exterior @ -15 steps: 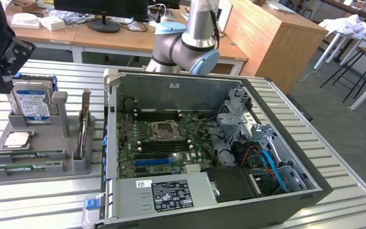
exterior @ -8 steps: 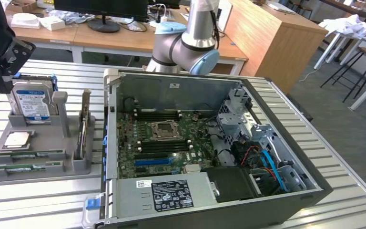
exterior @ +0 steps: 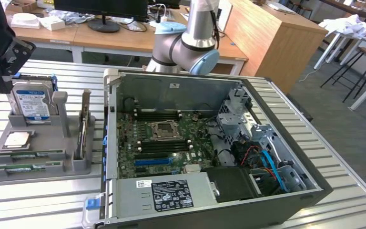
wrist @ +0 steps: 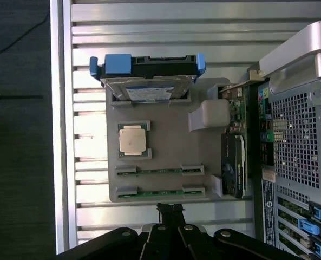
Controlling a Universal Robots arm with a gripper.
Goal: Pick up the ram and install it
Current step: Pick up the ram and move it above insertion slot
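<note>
Two alike green ram sticks stand on their long edges in slots of the grey tray [wrist: 165, 130]: one [wrist: 160, 170] [exterior: 30, 155] and a twin [wrist: 160, 191] [exterior: 25, 167] nearer the tray's front edge. I cannot tell which of them is the task's ram. My gripper [wrist: 170, 209] [exterior: 2, 85] hangs high above the tray at the exterior view's left. It is shut, holds nothing, and is well clear of both sticks. The open computer case [exterior: 278, 200] lies to the exterior view's right, its motherboard [exterior: 160, 143] showing long black memory slots [exterior: 160, 116].
The tray also holds an upright hard drive [exterior: 32, 102] in a blue carrier, a CPU [wrist: 133, 139] and upright expansion cards [exterior: 82, 129]. A slatted metal table [exterior: 43, 200] carries everything. The robot's base [exterior: 186, 45] stands behind the case. Desks and stools stand beyond.
</note>
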